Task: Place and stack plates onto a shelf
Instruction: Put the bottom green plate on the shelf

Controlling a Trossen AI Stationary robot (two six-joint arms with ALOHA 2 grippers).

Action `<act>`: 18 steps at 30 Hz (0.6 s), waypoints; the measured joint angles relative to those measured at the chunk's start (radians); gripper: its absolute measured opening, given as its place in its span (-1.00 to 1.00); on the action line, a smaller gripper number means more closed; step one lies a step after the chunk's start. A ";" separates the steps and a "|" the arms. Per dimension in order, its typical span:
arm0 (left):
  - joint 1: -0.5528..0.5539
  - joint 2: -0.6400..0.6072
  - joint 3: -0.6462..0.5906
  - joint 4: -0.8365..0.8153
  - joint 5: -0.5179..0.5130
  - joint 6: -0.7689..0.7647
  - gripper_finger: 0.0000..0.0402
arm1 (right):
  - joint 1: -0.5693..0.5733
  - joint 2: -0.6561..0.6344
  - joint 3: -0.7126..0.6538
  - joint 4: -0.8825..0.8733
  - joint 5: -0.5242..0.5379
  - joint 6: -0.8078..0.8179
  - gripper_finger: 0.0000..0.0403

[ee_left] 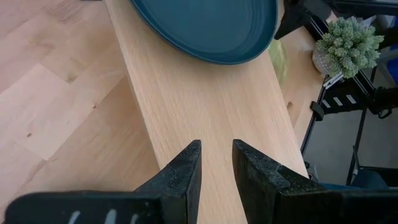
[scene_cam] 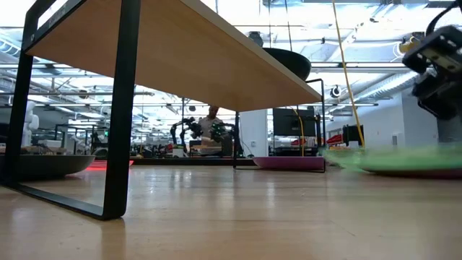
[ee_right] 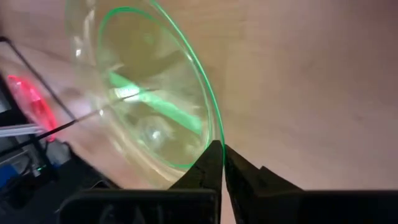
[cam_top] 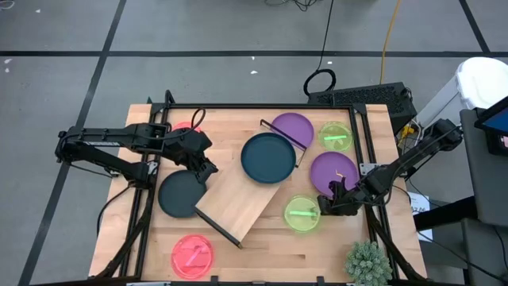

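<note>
The shelf (cam_top: 238, 199) lies slantwise mid-table, standing on its black frame ends (scene_cam: 119, 108). A dark teal plate (cam_top: 268, 156) rests on its far end. My left gripper (ee_left: 216, 155) hovers open over the board's near-left part, with nothing between the fingers. My right gripper (cam_top: 324, 208) is shut on a lime-green plate (cam_top: 302, 213) near the table's right side, in front of a purple plate (cam_top: 333, 169). My right gripper pinches the lime-green plate's rim (ee_right: 214, 134) between its two fingers, on the side toward the table's right edge. The fingers slant down at it from the right. Whether the plate is clear of the table I cannot tell.
On the table lie another dark plate (cam_top: 181, 193) left of the shelf, a pink plate (cam_top: 192, 254) at the near left, and a purple plate (cam_top: 292, 127) and a lime-green plate (cam_top: 335, 135) at the far right. A spiky plant (cam_top: 367, 262) stands at the near right corner.
</note>
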 joint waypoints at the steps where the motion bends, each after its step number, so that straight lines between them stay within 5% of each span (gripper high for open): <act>1: 0.000 0.000 0.000 0.000 0.000 0.003 -0.53 | 0.001 0.000 0.011 -0.010 0.009 -0.003 -1.00; 18: 0.000 0.000 0.000 0.000 -0.001 0.013 -0.53 | 0.001 0.000 0.175 -0.088 0.008 -0.036 -1.00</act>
